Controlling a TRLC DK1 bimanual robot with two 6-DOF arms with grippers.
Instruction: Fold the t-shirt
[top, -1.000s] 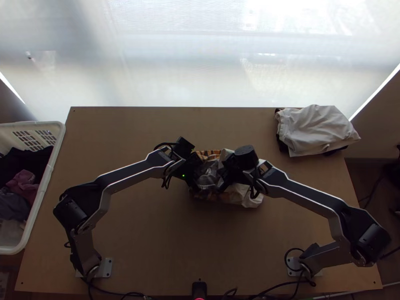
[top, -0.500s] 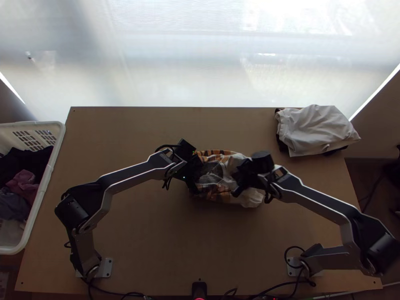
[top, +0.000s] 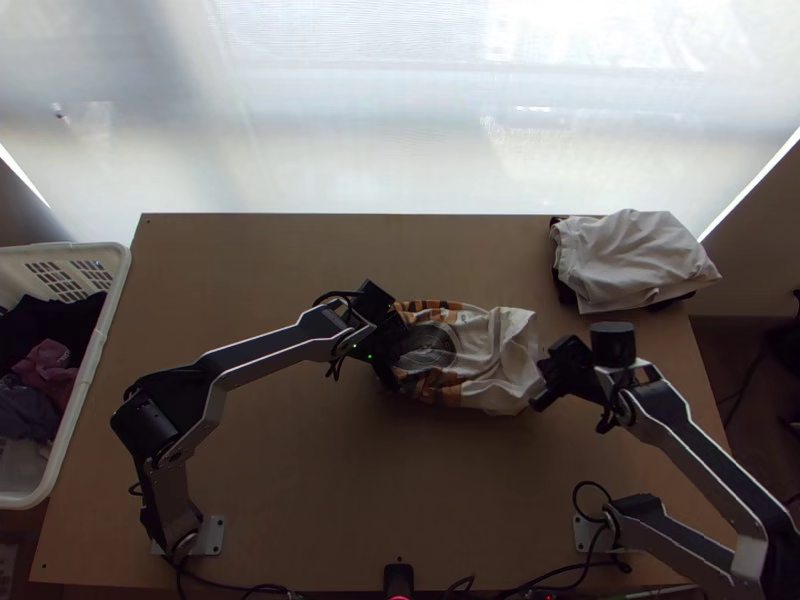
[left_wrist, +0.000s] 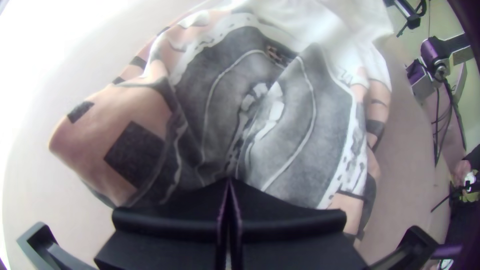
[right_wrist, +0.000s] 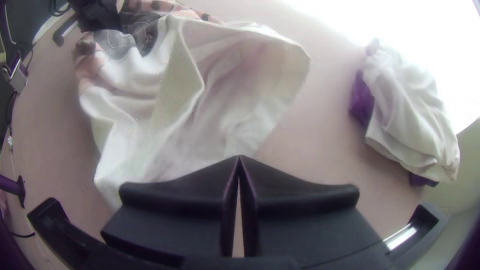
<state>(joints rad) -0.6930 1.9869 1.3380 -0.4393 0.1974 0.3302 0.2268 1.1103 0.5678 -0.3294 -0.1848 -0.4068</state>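
The rumpled t-shirt (top: 490, 345) lies between the two claws, the left gripper (top: 393, 372) pinching its printed part and the right gripper (top: 541, 387) closed at its pale edge, though I cannot tell whether it holds cloth.

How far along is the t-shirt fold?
Done: a white garment sits apparently folded on dark cloth, far right corner.
In hand: rumpled printed t-shirt; left claw pinches the grey print, right claw seemingly the white end.
Remaining: flattening, then apparently all the folds. More clothes in the basket.
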